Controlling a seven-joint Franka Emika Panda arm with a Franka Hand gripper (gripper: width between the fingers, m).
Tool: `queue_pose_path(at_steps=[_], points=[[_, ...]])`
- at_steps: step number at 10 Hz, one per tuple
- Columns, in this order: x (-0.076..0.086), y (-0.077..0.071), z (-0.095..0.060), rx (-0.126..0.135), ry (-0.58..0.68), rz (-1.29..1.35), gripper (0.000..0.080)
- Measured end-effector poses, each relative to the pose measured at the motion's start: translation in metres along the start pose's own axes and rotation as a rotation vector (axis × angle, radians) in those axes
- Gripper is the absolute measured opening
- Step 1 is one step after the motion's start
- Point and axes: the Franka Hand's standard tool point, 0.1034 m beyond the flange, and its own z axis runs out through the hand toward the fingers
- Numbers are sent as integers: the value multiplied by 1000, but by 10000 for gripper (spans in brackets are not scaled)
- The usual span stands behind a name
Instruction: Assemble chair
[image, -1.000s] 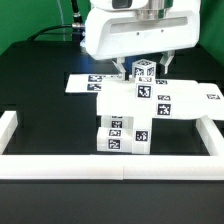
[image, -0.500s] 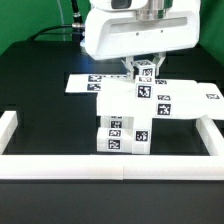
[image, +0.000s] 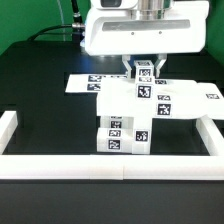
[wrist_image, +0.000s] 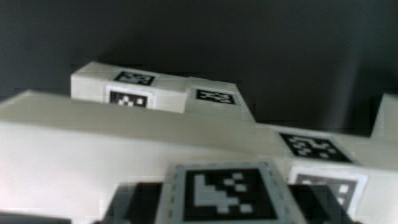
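My fingers (image: 145, 68) are pinched tight on a small tagged post (image: 146, 71) at the far side of the white chair block (image: 135, 112) mid-counter (image: 45, 110), so fitting the post looks next, needing careful alignment.

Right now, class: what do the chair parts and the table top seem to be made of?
Chair parts: probably hard plastic, matte white, judging by their blocky, sharp-edged faces; the black-and-white tags look printed or stuck on. Table top: a dark surface with a soft sheen, possibly cloth or a mat; the pictures leave that open.
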Motion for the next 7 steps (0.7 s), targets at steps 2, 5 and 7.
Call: queue_pose_path(at_steps=[2,5,7], points=[[0,-1,0,21,-2,244,269],[0,-2,1,22,-5,492,270],[0,-4,1,30,-9,652,271]])
